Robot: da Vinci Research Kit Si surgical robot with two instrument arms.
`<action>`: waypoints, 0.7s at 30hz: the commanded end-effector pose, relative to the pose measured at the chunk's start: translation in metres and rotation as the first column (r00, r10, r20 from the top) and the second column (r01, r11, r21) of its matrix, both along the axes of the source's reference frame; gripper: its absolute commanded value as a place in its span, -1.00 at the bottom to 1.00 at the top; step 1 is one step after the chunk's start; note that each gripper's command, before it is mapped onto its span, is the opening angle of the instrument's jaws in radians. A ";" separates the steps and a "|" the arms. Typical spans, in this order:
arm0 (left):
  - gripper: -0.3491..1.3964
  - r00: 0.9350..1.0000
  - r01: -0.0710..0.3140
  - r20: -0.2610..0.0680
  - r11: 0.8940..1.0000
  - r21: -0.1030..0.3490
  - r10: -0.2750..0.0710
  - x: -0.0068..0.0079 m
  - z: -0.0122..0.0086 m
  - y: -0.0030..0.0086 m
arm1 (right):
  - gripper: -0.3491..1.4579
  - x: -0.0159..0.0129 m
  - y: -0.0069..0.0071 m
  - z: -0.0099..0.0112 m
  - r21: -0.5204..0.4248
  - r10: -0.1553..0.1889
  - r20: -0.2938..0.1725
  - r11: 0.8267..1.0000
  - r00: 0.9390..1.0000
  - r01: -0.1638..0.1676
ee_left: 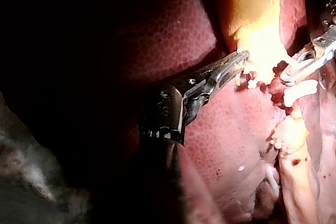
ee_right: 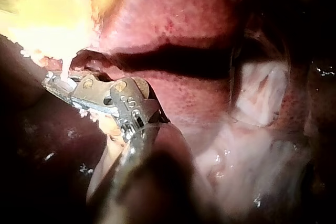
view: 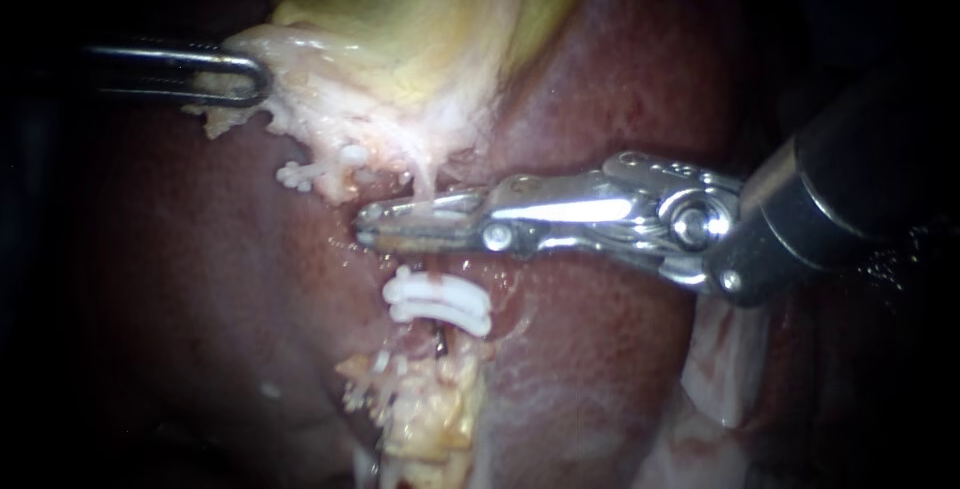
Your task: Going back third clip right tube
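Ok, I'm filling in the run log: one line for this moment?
left instrument: jaws shut on gallbladder | right instrument: tip at tube, above two white clips | liver exposed

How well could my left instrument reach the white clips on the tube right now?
Probably not: the left instrument is shut on the gallbladder, and the right instrument lies across the tube between it and the clips.
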State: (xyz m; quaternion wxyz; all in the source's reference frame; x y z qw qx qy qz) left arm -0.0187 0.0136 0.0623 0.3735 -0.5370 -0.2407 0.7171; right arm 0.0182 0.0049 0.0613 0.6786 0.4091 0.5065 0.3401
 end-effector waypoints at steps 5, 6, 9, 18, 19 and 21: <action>-1.00 1.000 0.000 0.000 1.000 -0.001 0.000 0.0000 0.0001 0.0000 | -0.38 0.0008 -0.0003 0.0009 -0.039 -0.014 -0.011 0.999 1.000 0.013; -1.00 1.000 0.000 0.000 1.000 -0.001 0.000 0.0000 0.0001 0.0000 | -0.29 0.0010 -0.0004 0.0013 -0.041 -0.013 -0.010 0.999 1.000 0.013; -1.00 1.000 0.001 0.000 1.000 -0.001 -0.001 -0.0001 0.0001 0.0000 | -0.17 0.0016 -0.0006 0.0029 -0.066 -0.015 -0.011 0.998 1.000 0.015; -1.00 1.000 0.001 -0.001 1.000 -0.002 -0.001 -0.0001 0.0002 -0.0001 | -0.10 0.0010 0.0004 0.0078 -0.128 0.020 0.011 0.992 1.000 -0.018; -1.00 1.000 0.001 -0.001 1.000 -0.002 -0.001 -0.0001 0.0002 -0.0001 | -0.10 0.0008 0.0006 0.0081 -0.130 0.028 0.016 0.991 0.999 -0.026; -1.00 1.000 0.001 -0.001 1.000 -0.002 -0.001 -0.0001 0.0002 -0.0001 | -0.10 0.0003 0.0009 0.0084 -0.134 0.042 0.024 0.990 0.999 -0.038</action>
